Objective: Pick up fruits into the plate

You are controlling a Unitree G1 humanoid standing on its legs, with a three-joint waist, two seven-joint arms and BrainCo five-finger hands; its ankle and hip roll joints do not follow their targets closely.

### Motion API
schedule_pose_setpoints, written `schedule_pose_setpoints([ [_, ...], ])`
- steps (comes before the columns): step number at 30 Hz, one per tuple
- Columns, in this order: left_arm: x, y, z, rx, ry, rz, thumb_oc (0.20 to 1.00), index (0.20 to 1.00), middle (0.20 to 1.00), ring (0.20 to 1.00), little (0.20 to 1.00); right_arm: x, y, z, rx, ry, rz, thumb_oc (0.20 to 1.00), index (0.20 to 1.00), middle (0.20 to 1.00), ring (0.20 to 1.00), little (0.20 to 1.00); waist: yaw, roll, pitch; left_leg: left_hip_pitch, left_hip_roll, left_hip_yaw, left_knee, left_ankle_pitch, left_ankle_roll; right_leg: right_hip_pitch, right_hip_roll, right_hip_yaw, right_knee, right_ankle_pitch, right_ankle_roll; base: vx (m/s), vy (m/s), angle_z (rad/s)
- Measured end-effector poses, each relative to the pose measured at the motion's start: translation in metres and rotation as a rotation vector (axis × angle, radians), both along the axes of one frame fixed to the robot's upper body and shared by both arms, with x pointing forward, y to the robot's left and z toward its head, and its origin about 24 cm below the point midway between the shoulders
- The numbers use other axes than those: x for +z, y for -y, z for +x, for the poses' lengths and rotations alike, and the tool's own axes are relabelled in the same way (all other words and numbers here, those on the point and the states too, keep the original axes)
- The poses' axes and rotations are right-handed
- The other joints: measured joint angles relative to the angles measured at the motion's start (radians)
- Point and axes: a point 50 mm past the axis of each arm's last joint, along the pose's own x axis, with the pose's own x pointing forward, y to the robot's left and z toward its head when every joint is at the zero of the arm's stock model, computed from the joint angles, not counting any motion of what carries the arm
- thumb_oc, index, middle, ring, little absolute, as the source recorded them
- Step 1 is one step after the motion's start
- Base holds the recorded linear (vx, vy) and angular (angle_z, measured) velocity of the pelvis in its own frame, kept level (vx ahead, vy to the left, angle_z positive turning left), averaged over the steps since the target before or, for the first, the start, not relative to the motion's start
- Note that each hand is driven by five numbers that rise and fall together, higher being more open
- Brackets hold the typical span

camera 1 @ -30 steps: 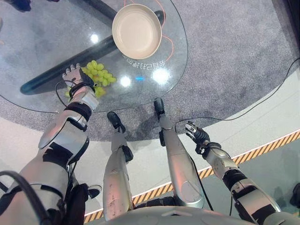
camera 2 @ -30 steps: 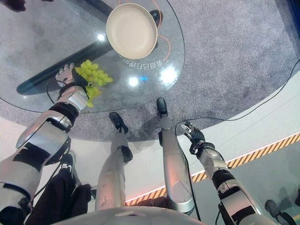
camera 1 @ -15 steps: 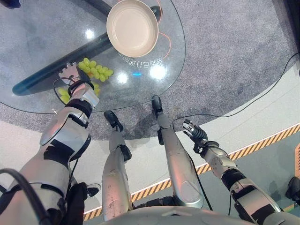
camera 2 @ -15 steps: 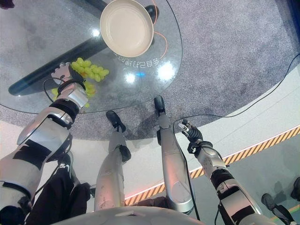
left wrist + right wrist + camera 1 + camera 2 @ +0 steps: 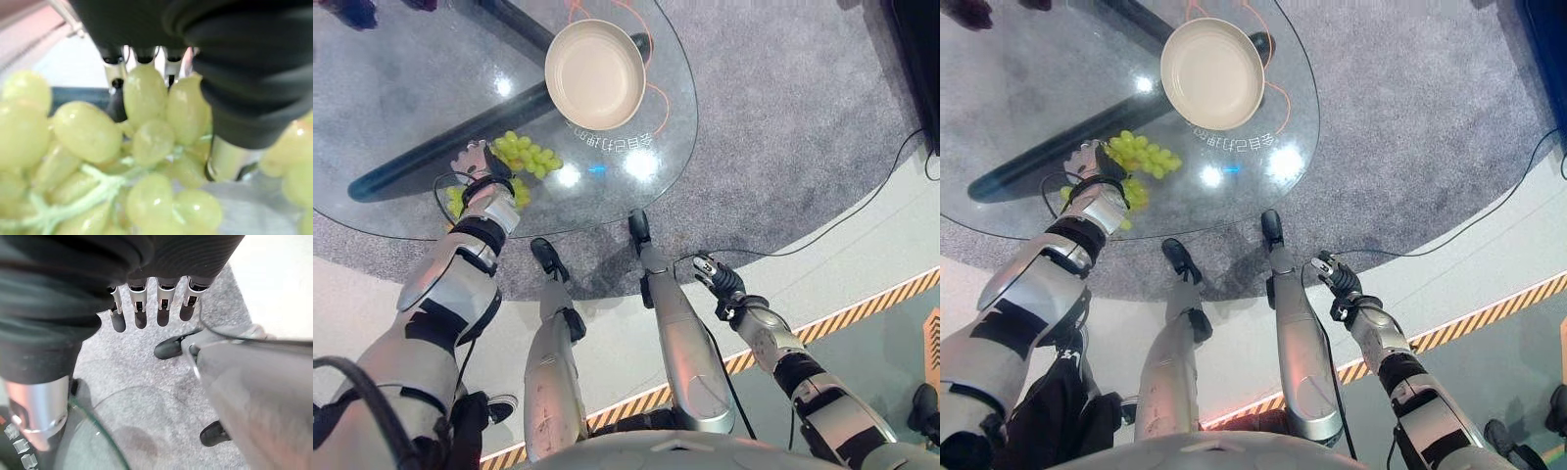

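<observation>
Glass table [image 5: 401, 88]: left hand [image 5: 473, 160] reaches among the green grapes [image 5: 524, 155], grasp unclear, cream plate [image 5: 595, 73] waiting; right hand [image 5: 718, 280] hangs relaxed.

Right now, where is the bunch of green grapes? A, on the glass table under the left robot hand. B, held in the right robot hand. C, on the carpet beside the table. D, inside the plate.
A: the green grapes lie on the glass table with the left robot hand over them, while the plate is empty and the right robot hand hangs off the table.
</observation>
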Motion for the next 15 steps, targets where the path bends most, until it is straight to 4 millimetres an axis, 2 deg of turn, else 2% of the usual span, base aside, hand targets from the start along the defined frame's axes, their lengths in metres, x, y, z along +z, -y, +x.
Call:
schedule_pose_setpoints([
  [6,-0.009,0.016,-0.001,-0.117,0.048,-0.111,0.2,0.2,0.2,0.2,0.2,-0.003,0.001,-0.004,-0.01,-0.008,0.002,1.0,1.0,1.0,1.0,1.0,0.022,0.003,0.001,0.093,0.001,-0.025,-0.016,0.003,-0.001,0.123,0.0,-0.028,-0.045,0.001,-0.001,0.04,0.052,0.1],
  [7,-0.009,0.021,-0.002,-0.148,0.061,-0.137,0.2,0.2,0.2,0.2,0.2,-0.004,0.003,-0.005,-0.015,-0.011,-0.002,1.0,1.0,1.0,1.0,1.0,0.038,0.004,0.002,0.123,0.001,-0.028,-0.023,0.003,-0.001,0.157,0.0,-0.031,-0.057,0.001,-0.001,0.07,0.055,0.15],
  [15,-0.005,0.019,-0.013,-0.249,0.149,-0.287,0.2,0.2,0.2,0.2,0.2,-0.011,0.011,-0.017,-0.047,-0.02,-0.012,1.0,1.0,1.0,1.0,1.0,0.079,0.024,0.008,0.248,0.002,-0.056,-0.024,-0.014,-0.017,0.338,-0.002,-0.075,-0.135,0.004,-0.003,0.08,0.038,0.13],
])
